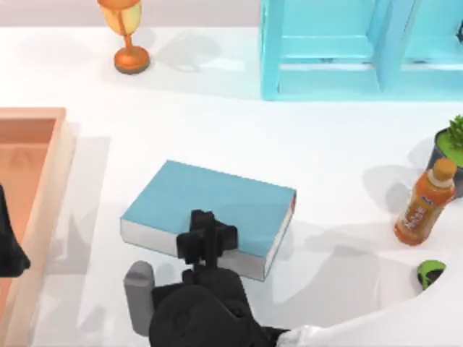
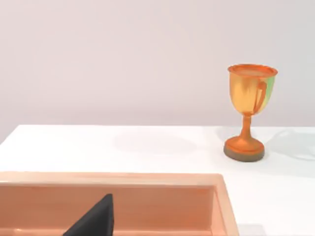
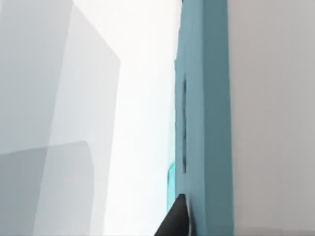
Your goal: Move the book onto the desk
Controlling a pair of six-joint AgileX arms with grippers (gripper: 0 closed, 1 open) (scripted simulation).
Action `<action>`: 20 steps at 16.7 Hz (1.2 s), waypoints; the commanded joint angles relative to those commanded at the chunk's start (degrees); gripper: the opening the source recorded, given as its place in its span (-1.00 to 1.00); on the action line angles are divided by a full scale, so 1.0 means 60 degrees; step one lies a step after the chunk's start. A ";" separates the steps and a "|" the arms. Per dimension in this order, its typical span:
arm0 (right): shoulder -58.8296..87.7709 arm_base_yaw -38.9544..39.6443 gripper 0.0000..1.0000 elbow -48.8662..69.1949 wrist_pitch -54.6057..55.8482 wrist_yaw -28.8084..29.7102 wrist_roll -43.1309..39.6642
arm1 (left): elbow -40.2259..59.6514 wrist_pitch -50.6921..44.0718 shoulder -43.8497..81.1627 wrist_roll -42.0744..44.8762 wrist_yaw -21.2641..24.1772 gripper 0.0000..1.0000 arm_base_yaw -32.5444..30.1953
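Observation:
The light-blue book lies flat over the middle of the white desk, its white page edges facing the near side. I cannot tell whether it touches the desk or hangs just above it. My right gripper reaches in from the near edge and is shut on the book's near long side, one finger on top of the cover. The right wrist view shows the book's cover edge-on beside a dark fingertip. My left gripper is parked at the far left over the wooden tray.
A cyan shelf unit stands at the back right and a gold trophy at the back left. An orange bottle, a potted plant and a small green object crowd the right edge.

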 joint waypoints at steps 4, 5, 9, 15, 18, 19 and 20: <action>0.0000 0.0000 -0.10 0.0000 0.0000 0.0000 0.0000 | 0.0000 0.0000 0.0000 0.0000 0.0000 1.00 0.0000; 0.0000 0.0000 0.06 0.0000 0.0000 0.0000 0.0000 | 0.0000 0.0000 0.0000 0.0000 0.0000 1.00 0.0000; 0.0000 0.0000 0.66 0.0000 0.0000 0.0000 0.0000 | 0.0000 0.0000 0.0000 0.0000 0.0000 1.00 0.0000; 0.0000 0.0000 1.00 0.0000 0.0000 0.0000 0.0000 | 0.0000 0.0000 0.0000 0.0000 0.0000 1.00 0.0000; 0.0000 0.0000 1.00 0.0000 0.0000 0.0000 0.0000 | 0.0000 0.0000 0.0000 0.0000 0.0000 1.00 0.0000; 0.0000 0.0000 1.00 0.0000 0.0000 0.0000 0.0000 | 0.0000 0.0000 0.0000 0.0000 0.0000 1.00 0.0000; 0.0012 0.0005 1.00 -0.0010 -0.0002 -0.0003 0.0008 | 0.0000 0.0000 0.0000 0.0000 0.0000 1.00 0.0000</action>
